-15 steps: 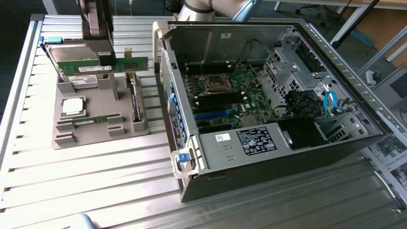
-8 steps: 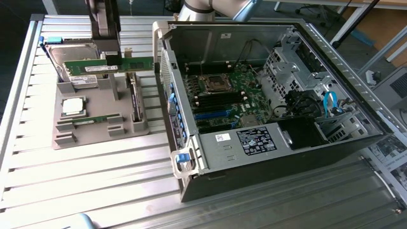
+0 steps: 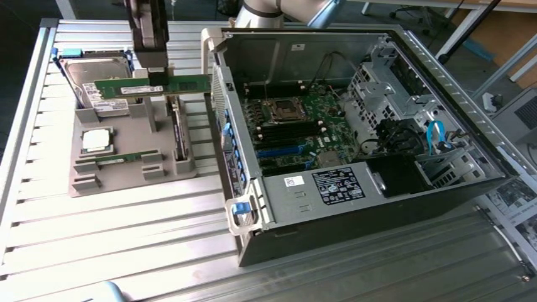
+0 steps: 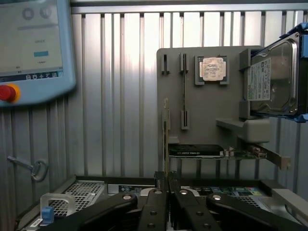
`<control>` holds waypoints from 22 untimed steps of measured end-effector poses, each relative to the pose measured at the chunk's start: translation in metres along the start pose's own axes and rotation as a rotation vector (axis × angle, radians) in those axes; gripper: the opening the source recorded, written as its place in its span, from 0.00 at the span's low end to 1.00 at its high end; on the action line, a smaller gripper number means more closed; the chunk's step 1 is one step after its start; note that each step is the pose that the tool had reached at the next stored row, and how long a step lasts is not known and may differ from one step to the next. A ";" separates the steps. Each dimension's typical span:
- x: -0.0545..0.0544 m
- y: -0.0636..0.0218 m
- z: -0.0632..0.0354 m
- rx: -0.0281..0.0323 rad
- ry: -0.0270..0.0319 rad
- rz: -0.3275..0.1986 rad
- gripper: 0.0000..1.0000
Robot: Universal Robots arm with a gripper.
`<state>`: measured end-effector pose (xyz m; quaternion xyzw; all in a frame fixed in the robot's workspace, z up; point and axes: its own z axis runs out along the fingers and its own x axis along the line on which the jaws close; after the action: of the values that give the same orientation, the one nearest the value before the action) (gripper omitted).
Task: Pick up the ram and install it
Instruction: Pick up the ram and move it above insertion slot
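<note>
One step is done: the fingers (image 4: pixel 158 197) grip the ram (image 3: pixel 186 83) tightly, holding it clear above the grey tray (image 3: pixel 126 179) — seating it inside the computer case (image 3: pixel 277 56) is not yet done.

Slatted metal table (image 3: pixel 126 233) has the open PC case (image 3: pixel 336 236) sitting on it, with a grey parts holder (image 3: pixel 126 179) just beside the case, on the exterior view's left.

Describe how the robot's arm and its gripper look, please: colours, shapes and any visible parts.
The arm is a smooth, round, silver-grey tube. The gripper is black: two narrow flat fingers sit on angled link bars with small round silvery pins. From the exterior view its body looks like a dark, boxy block. I can see no markings.
</note>
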<state>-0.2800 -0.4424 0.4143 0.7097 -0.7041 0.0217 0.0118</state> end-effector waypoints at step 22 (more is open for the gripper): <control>0.000 -0.0253 0.0004 0.0000 0.0000 0.000 0.12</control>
<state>-0.2547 -0.4424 0.4143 0.7097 -0.7041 0.0217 0.0118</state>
